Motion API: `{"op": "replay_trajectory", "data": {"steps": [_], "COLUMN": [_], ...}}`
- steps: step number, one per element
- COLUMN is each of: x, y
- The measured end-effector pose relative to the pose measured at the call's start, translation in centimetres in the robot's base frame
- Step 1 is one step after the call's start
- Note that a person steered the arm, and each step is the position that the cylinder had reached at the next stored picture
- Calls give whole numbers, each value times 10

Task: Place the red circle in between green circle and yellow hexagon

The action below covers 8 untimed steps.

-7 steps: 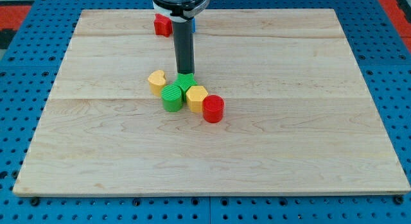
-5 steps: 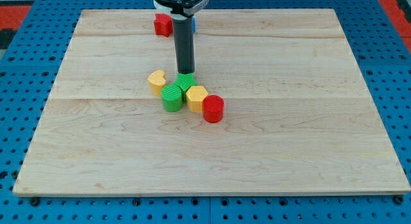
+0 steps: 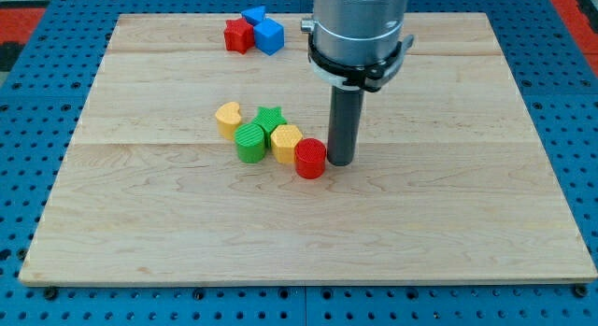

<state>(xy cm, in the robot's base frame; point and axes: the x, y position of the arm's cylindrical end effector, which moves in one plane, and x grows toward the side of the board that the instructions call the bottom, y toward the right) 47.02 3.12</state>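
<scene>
My tip (image 3: 340,163) is seen just right of the red circle (image 3: 310,158), touching or nearly so; no jaws are fitted, only a rod. The red circle is pressed vs. the yellow hexagon (image 3: 286,142) on its left, w/ the green circle (image 3: 249,142) on the hexagon's left. Behind are found a green star (image 3: 270,120) and yellow heart (image 3: 228,118); a red star (image 3: 238,35) and blue blocks (image 3: 264,31) sit at the board's top.

A single camera looked down obliquely from beyond the bottom edge of the wooden board (image 3: 448,233). The whole board filled the frame.
</scene>
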Motion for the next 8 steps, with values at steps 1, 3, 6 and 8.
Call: {"op": "replay_trajectory", "data": {"steps": [1,3,6,8], "x": [5,54,21,-4], "y": [-66,-48,-119,-119]}}
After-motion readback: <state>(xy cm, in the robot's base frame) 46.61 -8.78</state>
